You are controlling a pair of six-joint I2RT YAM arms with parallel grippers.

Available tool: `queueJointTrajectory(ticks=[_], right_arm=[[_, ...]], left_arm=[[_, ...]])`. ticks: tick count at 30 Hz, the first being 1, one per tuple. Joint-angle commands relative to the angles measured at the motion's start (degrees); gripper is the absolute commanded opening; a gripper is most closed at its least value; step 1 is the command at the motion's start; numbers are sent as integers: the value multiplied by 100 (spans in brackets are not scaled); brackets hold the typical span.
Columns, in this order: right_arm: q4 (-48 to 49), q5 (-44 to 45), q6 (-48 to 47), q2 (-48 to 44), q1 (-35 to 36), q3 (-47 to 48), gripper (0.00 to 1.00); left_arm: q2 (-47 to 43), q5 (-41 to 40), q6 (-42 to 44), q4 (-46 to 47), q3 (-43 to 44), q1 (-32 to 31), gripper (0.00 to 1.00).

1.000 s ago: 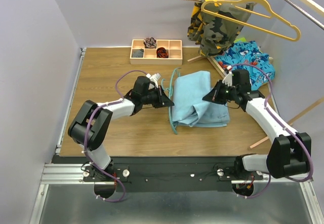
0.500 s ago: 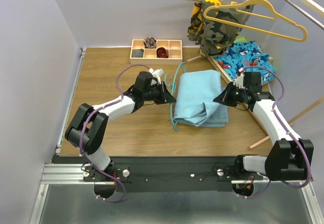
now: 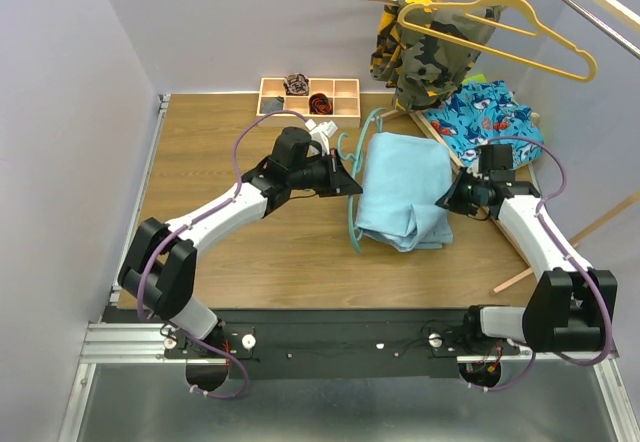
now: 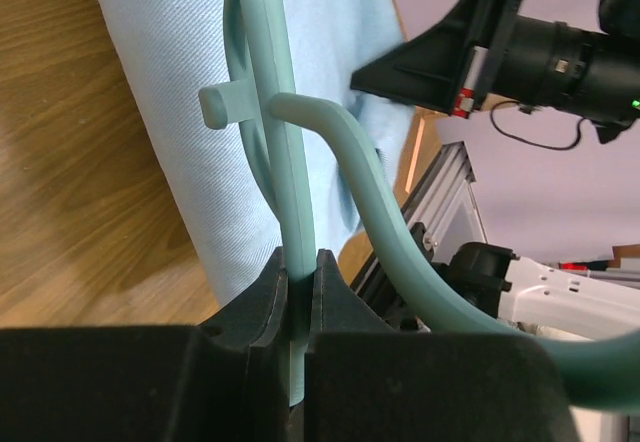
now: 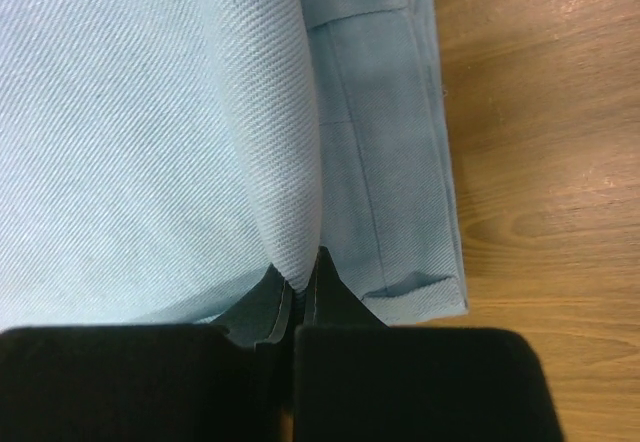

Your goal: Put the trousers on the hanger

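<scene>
Mid-table, thin teal triangular hanger (image 4: 277,112) runs 12 to 6, left gripper (image 3: 347,185) clamped on its bar. Sky-blue cloth trousers (image 3: 405,182) lie at its 3 o'clock, right gripper (image 3: 448,200) pinching their fold.

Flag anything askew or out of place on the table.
The trousers lie skewed, their near end doubled over in an uneven fold. The hanger sits tilted along their left edge, pinched in the left jaws.

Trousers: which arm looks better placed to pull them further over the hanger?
Probably the right: the right end effector pinches a fold of the trousers, while the left end effector is clamped on the teal hanger.
</scene>
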Motion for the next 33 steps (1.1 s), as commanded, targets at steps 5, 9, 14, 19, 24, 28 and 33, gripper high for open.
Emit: queueJointTrajectory(ticks=[5, 9, 14, 19, 24, 28, 33], right_arm=[[-38, 1377, -249, 578, -140, 175, 1], [-29, 1517, -267, 569, -140, 298, 1], [6, 1483, -275, 648, -140, 500, 4], [33, 1517, -240, 877, -140, 650, 53], [15, 1448, -240, 588, -148, 668, 68], [-82, 1029, -170, 35, -140, 676, 72], [260, -826, -4, -1044, -35, 492, 72]], left_arm=[[-479, -190, -55, -75, 537, 1, 0], [-392, -163, -38, -304, 888, -193, 0], [-391, -163, -187, -418, 1249, -421, 0], [-339, -225, -205, -427, 1303, -562, 0], [-268, -242, -231, -339, 1267, -588, 0], [-286, -260, -275, -339, 1399, -588, 0], [-365, -233, -363, -365, 1601, -588, 0]])
